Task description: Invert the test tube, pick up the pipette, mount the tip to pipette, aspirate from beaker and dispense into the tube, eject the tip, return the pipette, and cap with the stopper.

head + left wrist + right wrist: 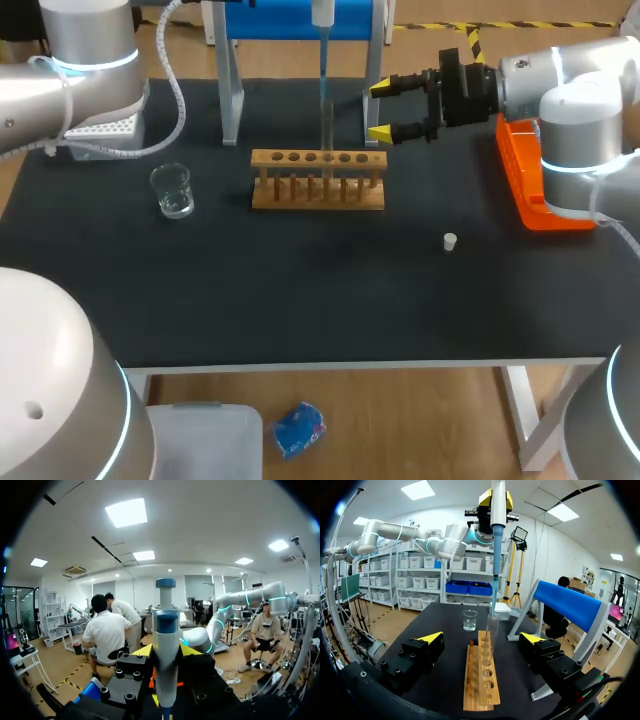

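My left end effector (496, 500) clamps pipette (495, 517): light, stiff | tube (327, 140), frame centre: likely fragile, slick glass; grip mid-wall | right end effector (383, 109) wide, empty

matt black table (300, 300), plain wooden rack (318, 180), clear glass beaker (173, 190)

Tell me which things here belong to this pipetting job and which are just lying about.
Job: pipette, test tube, wooden rack, beaker, stopper, tip box.
Lying about, no visible role now: orange holder, blue-topped frame.
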